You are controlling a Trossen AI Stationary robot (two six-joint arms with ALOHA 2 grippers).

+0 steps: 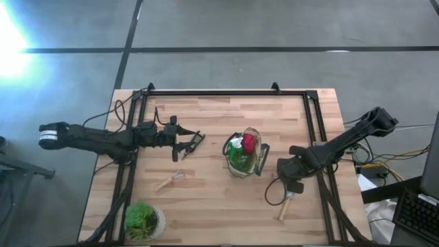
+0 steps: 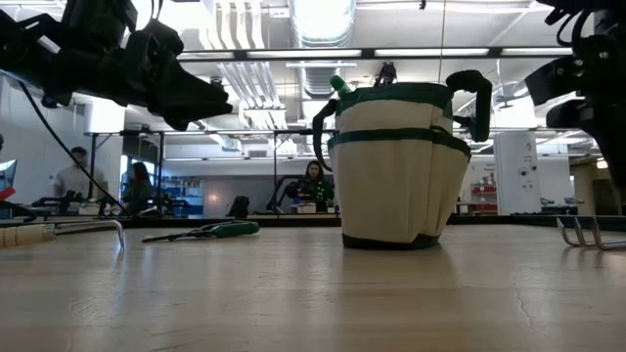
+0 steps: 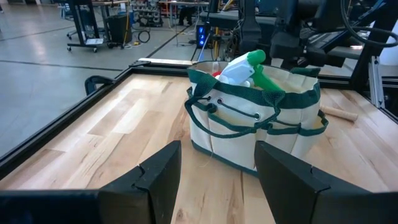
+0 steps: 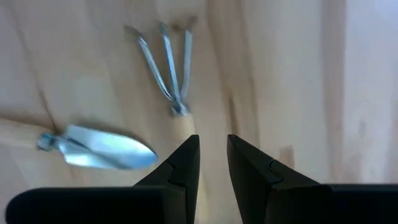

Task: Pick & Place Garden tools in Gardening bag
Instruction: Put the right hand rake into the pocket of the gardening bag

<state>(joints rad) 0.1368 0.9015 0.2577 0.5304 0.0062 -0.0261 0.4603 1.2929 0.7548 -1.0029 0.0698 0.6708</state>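
The gardening bag (image 1: 245, 156) stands upright mid-table, with a green spray bottle (image 3: 249, 68) and a bunched red cloth-like item (image 1: 248, 142) in it. My right gripper (image 4: 212, 163) points down over a wooden-handled rake (image 4: 166, 68) and a trowel (image 4: 106, 150), both flat on the table right of the bag. Its fingers stand a narrow gap apart with nothing between them, just above the rake's handle (image 4: 184, 127). My left gripper (image 3: 217, 163) is open and level above the table, facing the bag. Pruners (image 1: 193, 144) and a wooden-handled fork (image 1: 170, 180) lie on the table's left half.
A leafy plant in a pale pot (image 1: 143, 221) stands at the near left corner. A black frame rail (image 1: 226, 93) runs round the table top. In the low view, people sit in the room behind the table (image 2: 313, 186).
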